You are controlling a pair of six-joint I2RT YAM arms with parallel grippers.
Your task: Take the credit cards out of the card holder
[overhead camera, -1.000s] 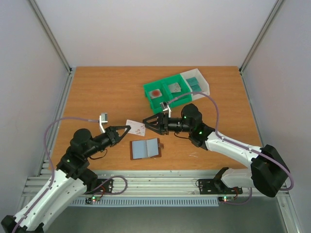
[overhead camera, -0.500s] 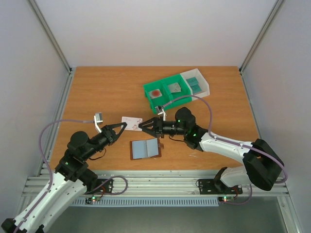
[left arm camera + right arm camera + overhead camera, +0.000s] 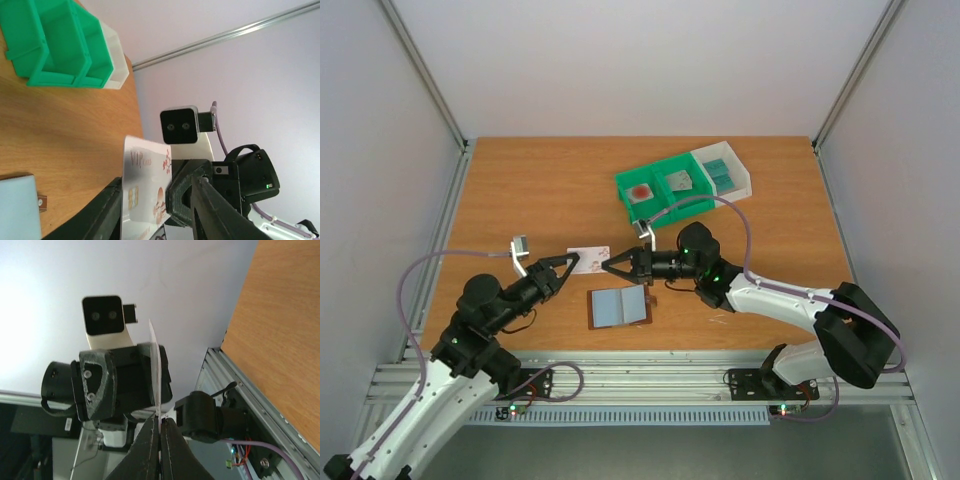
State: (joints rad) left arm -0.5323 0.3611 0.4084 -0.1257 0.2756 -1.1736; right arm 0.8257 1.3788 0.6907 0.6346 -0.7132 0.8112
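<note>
Step in hand: mid-air handover of whitish credit card point(image 3: 588, 256) between arms, above surface point(image 3: 520, 190); right end effector point(image 3: 611, 266) closed on card's far edge; left end effector point(image 3: 569, 264) at opposite end, jaws look slightly parted; I cannot tell whether it grips; card holder point(image 3: 619, 307) lies open on surface, just nearer than card. Next move, as I judge: close left end effector on card, then open right one to release it.

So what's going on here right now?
Looks like a mid-air handover. The right claw is shut on the whitish credit card, held above the table between the arms. The left claw has its jaws apart around the other end. The card holder lies open below, untouched.
</note>
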